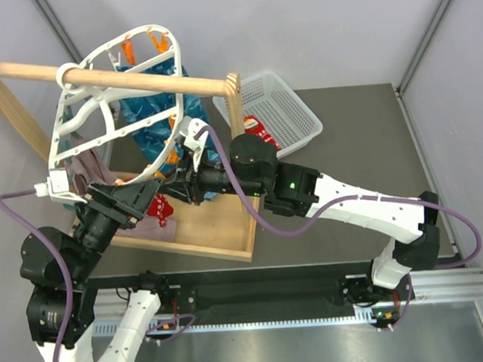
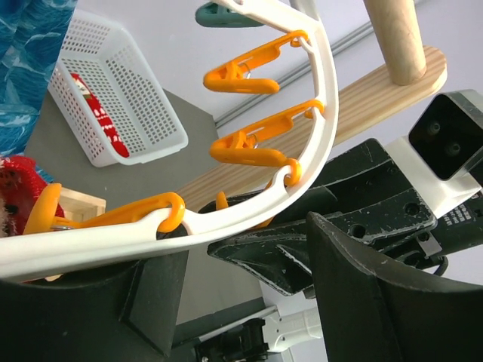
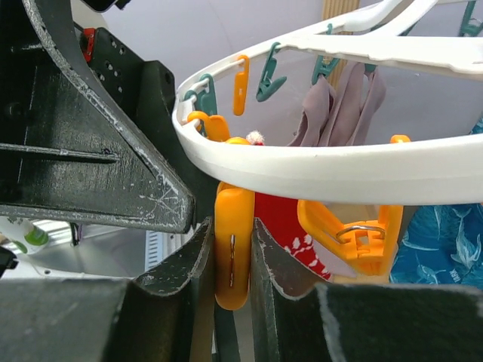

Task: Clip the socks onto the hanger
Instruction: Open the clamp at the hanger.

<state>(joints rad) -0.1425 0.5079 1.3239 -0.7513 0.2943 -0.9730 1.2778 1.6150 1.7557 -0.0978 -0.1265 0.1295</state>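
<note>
Two hands are working at the lower rim of the hanger (image 3: 339,177). My right hand (image 3: 232,230) is closed to a narrow gap on an orange clip (image 3: 233,264), which is pinched flat between both fingers directly under the rim. My left hand (image 2: 238,256) stands wide with nothing gripped. The rim crosses just above its fingers, and I cannot tell whether it touches them.

One sock (image 3: 290,226) hangs just beyond the right fingertips, red with white patterning, right behind the pinched clip. Whether its edge sits in the clip's mouth is hidden from me. A second sock (image 1: 253,128) lies in the basket (image 1: 298,105), off to the right hand's outer side and apart from it.

I judge the sock to be light, limp and slightly fuzzy, so it will droop and fold rather than slip. I would take it by the cuff edge, kept thin, and feed that in. The clip looks stiff and springy and wants a squeeze at its handle end only. The hanger is light and hooked over a rail (image 1: 139,79), so I expect it to swing unless the free hand steadies it.
</note>
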